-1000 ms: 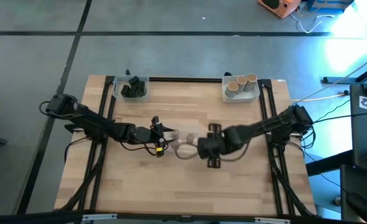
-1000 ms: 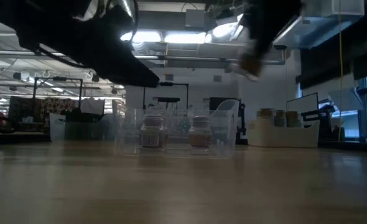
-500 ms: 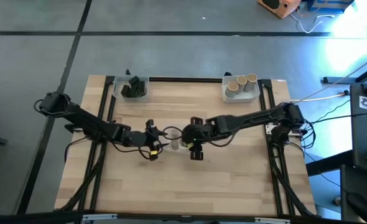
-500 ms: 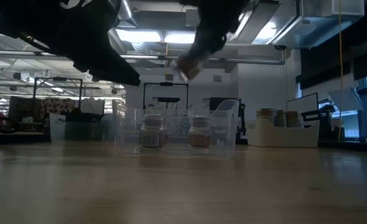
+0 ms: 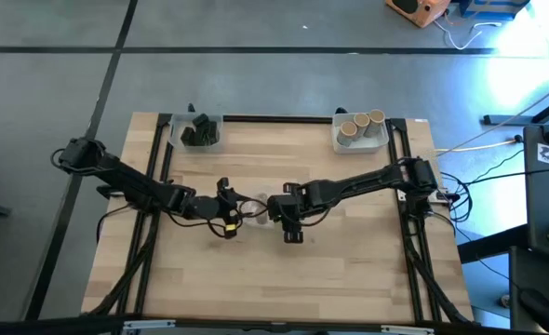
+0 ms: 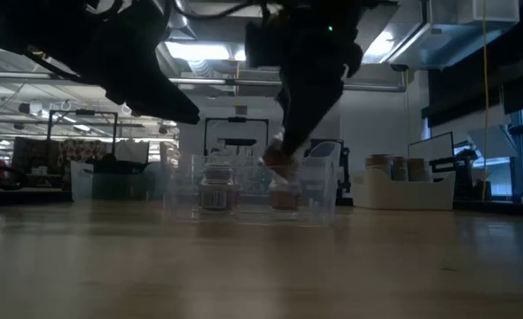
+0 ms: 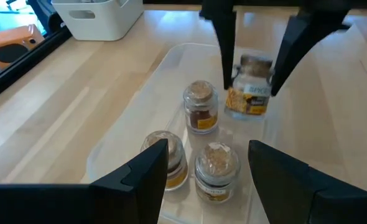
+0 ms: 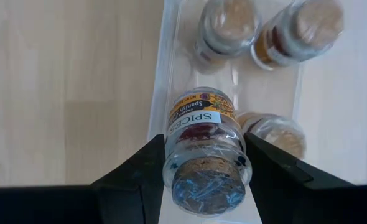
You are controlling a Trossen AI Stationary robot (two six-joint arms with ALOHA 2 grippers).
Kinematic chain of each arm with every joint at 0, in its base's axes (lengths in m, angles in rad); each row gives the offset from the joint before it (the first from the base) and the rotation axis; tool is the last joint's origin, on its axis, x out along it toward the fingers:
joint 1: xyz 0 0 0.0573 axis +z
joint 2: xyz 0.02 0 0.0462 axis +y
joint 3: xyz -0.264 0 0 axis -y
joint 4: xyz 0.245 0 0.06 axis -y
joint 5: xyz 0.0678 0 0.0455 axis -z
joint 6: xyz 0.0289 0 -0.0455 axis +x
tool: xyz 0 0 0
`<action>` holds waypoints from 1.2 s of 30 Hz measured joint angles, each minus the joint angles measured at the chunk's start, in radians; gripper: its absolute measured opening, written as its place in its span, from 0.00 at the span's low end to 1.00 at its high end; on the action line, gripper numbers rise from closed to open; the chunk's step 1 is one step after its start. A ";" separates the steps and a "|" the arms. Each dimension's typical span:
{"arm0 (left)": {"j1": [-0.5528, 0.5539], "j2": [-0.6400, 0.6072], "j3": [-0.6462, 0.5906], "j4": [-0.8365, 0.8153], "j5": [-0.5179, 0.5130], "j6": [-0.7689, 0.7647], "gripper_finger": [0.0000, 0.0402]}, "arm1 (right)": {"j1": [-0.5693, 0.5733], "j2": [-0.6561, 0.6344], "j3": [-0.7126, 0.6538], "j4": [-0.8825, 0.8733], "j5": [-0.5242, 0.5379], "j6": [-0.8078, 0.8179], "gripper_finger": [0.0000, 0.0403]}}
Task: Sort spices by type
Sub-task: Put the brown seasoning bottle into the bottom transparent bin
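Wooden counter (image 5: pixel 349 279), seen from above, framed by black rails.

Right tool (image 8: pixel 202 180): over the clear tray (image 7: pixel 118 146) at mid-counter, fingers clamped on a cork-topped glass spice jar (image 8: pixel 203 146) with a "SPICES" label and yellow-orange band. Jar gripped at the sides, tilted, held above the tray's near end; whether touching the tray floor, cannot tell. Same jar (image 7: pixel 250 93) visible from the left wrist, between two dark fingers, just beyond the other jars.

Left tool (image 7: pixel 205 171): just beside the clear tray on its left side, hovering low, fingers apart, nothing between them.

Clear tray contents: three small jars standing upright, one with dark reddish filling (image 7: pixel 200 107), two with pale tops nearest the left tool (image 7: pixel 166 152) (image 7: pixel 216 165). Close together, not clearly touching.

Back left corner of counter: pale tray (image 5: pixel 183 141) holding dark blocky containers (image 5: pixel 198 130).

Back right corner of counter: white tray (image 5: pixel 340 146) holding three tan cylinders with pale round tops (image 5: pixel 361 124), side by side.

Low view: clear tray with two jars showing through its wall (image 6: pixel 215 190), right arm coming down over it, dark bulk of left arm at upper left. Room behind with shelving and ceiling lights.
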 joint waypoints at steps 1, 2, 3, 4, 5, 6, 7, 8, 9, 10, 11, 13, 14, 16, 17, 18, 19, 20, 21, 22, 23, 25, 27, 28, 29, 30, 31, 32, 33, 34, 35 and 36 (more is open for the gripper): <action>0.000 0.000 0.000 0.002 0.000 0.000 0.51 | 0.000 0.005 0.000 -0.006 0.000 0.000 0.46; 0.000 0.000 0.000 0.001 0.000 0.000 0.51 | 0.000 0.015 0.000 -0.009 -0.001 0.000 0.46; 0.000 0.000 0.000 0.001 0.000 0.000 0.51 | 0.000 0.022 0.000 -0.007 -0.007 0.000 0.46; 0.000 0.000 0.000 0.002 0.000 0.000 0.51 | 0.000 0.029 0.000 -0.009 -0.014 0.000 0.46; 0.000 0.000 0.000 0.000 0.000 0.000 0.51 | 0.000 0.036 0.000 -0.010 -0.020 0.000 0.46; 0.000 0.000 0.000 0.001 0.000 0.000 0.51 | 0.000 0.040 0.000 -0.010 -0.024 0.000 0.46; 0.000 0.000 0.000 0.001 0.000 0.000 0.51 | 0.000 0.047 0.000 -0.011 -0.025 0.000 0.46; 0.000 0.000 0.000 0.001 -0.001 0.000 0.51 | 0.000 0.052 0.000 -0.012 -0.025 0.000 0.46; 0.000 0.000 0.000 0.001 -0.001 0.000 0.51 | 0.000 0.060 0.000 -0.015 -0.025 0.000 0.46; 0.000 0.000 0.000 0.001 -0.002 0.000 0.51 | 0.000 0.067 0.000 -0.015 -0.025 0.000 0.46; 0.000 0.000 0.000 0.001 -0.002 0.000 0.51 | 0.000 0.074 0.000 -0.017 -0.025 0.000 0.46; 0.000 0.000 0.000 0.001 -0.002 -0.001 0.51 | 0.000 0.082 0.000 -0.017 -0.025 0.000 0.47; 0.000 0.000 0.000 0.001 -0.002 -0.006 0.51 | 0.000 0.082 0.000 -0.018 -0.025 0.000 0.48; 0.000 0.000 0.000 0.002 -0.003 -0.008 0.51 | 0.000 0.082 0.000 -0.015 -0.025 -0.002 0.50; 0.000 0.000 0.000 0.001 -0.004 -0.008 0.51 | 0.000 0.082 0.000 -0.015 -0.025 -0.004 0.51; 0.000 0.000 0.000 0.001 -0.004 -0.008 0.51 | 0.000 0.082 0.000 -0.015 -0.025 -0.004 0.51; 0.000 0.000 0.000 0.001 -0.004 -0.008 0.51 | 0.000 0.082 0.000 -0.015 -0.025 -0.004 0.52; 0.000 0.000 0.000 0.001 -0.005 -0.008 0.51 | 0.000 0.082 0.000 -0.015 -0.025 -0.004 0.52; 0.000 0.000 0.000 0.001 -0.005 -0.008 0.51 | 0.000 0.082 0.000 -0.016 -0.025 -0.006 0.52; 0.000 0.000 0.000 0.001 -0.005 -0.008 0.51 | 0.001 0.082 0.000 -0.017 -0.025 -0.007 0.52; 0.000 0.000 0.000 0.001 -0.005 -0.008 0.51 | 0.001 0.082 0.000 -0.017 -0.025 -0.008 0.53; 0.000 0.000 0.000 0.001 -0.005 -0.008 0.51 | 0.002 0.082 0.000 -0.016 -0.023 -0.011 0.53; 0.000 0.000 0.000 0.001 -0.005 -0.008 0.51 | 0.002 0.082 0.000 -0.016 -0.012 -0.009 0.53; 0.000 0.000 0.000 0.001 -0.005 -0.008 0.51 | 0.002 0.082 0.000 -0.016 -0.010 -0.009 0.53; 0.000 0.000 0.000 0.001 -0.005 -0.010 0.51 | 0.002 0.082 0.000 -0.017 -0.010 -0.007 0.54; 0.000 0.000 0.000 0.001 -0.005 -0.012 0.51 | 0.002 0.082 0.000 -0.018 -0.015 -0.007 0.54; 0.000 0.000 0.000 0.001 -0.005 -0.014 0.51 | 0.002 0.082 0.000 -0.021 -0.019 -0.007 0.56; 0.000 0.000 0.000 0.001 -0.005 -0.013 0.51 | 0.002 0.082 0.000 -0.022 -0.019 -0.006 0.57; 0.000 0.000 0.000 0.001 -0.005 -0.014 0.51 | 0.002 0.082 0.000 -0.022 -0.019 -0.006 0.59; 0.000 0.000 0.000 0.001 -0.005 -0.014 0.51 | 0.002 0.082 0.000 -0.021 -0.014 -0.006 0.61; 0.000 0.000 0.000 0.001 -0.005 -0.014 0.51 | 0.002 0.082 0.000 -0.021 -0.002 -0.006 0.64; 0.000 0.000 0.000 0.001 -0.005 -0.014 0.51 | 0.002 0.082 0.000 -0.021 0.008 -0.005 0.66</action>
